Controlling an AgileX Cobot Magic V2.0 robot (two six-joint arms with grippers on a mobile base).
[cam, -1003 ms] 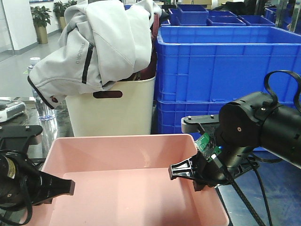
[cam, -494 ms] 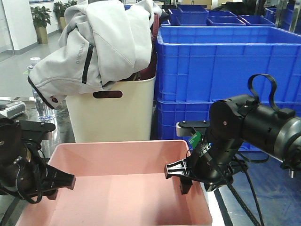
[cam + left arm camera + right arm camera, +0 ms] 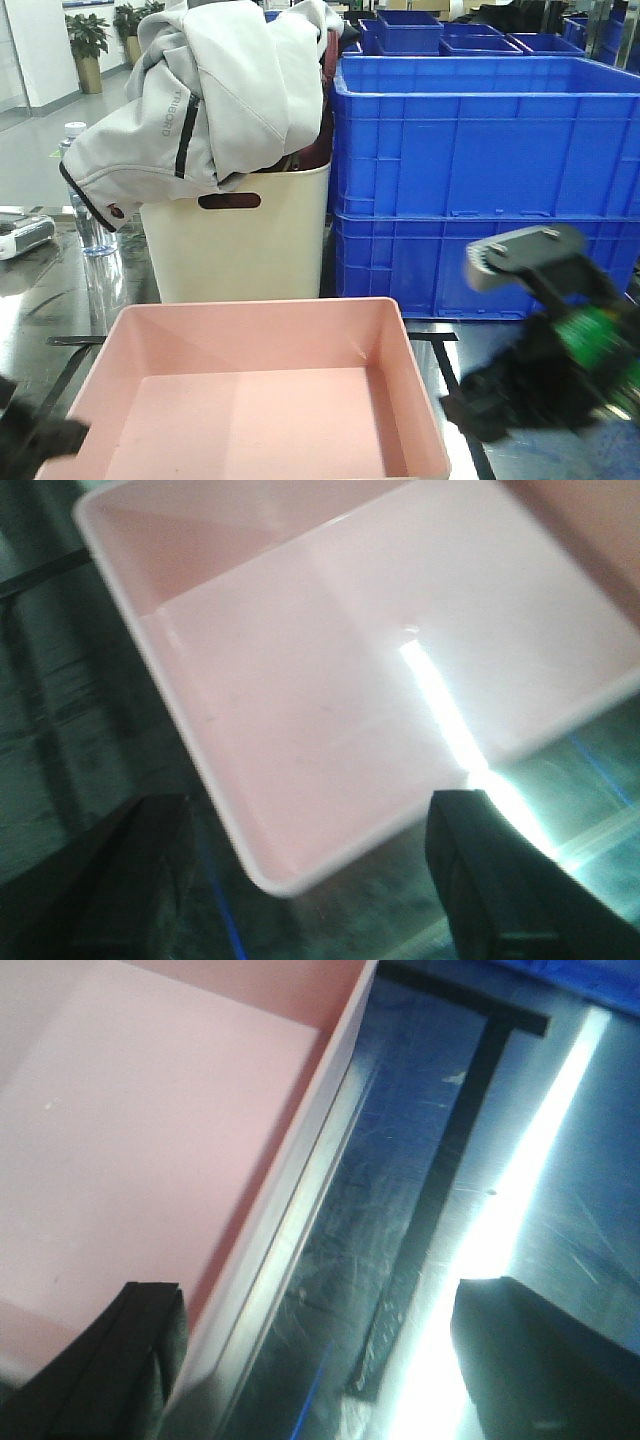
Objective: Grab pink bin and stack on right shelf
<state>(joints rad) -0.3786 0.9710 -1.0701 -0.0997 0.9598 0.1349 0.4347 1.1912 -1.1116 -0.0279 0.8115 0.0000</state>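
The pink bin (image 3: 260, 390) sits flat on the right shelf (image 3: 60, 310), a dark shiny metal surface with black tape lines. My left gripper (image 3: 35, 440) is a dark blur at the bin's near left corner. In the left wrist view the left gripper (image 3: 315, 900) is open and empty, with a corner of the bin (image 3: 350, 680) just ahead of its fingers. My right gripper (image 3: 490, 410) is blurred to the right of the bin. In the right wrist view the right gripper (image 3: 330, 1380) is open, and the bin's right wall (image 3: 300, 1180) runs past its left finger (image 3: 120, 1360).
A tall cream basket (image 3: 240, 240) draped with a grey jacket (image 3: 210, 90) stands behind the bin. Stacked blue crates (image 3: 480, 170) stand behind at the right. A water bottle (image 3: 95, 225) stands at the left. Black tape (image 3: 470, 1110) crosses the shelf beside the bin.
Both grippers have come off the bin's side walls and moved up, the right one out to the right. The bin now lies farther from the camera on the shelf.
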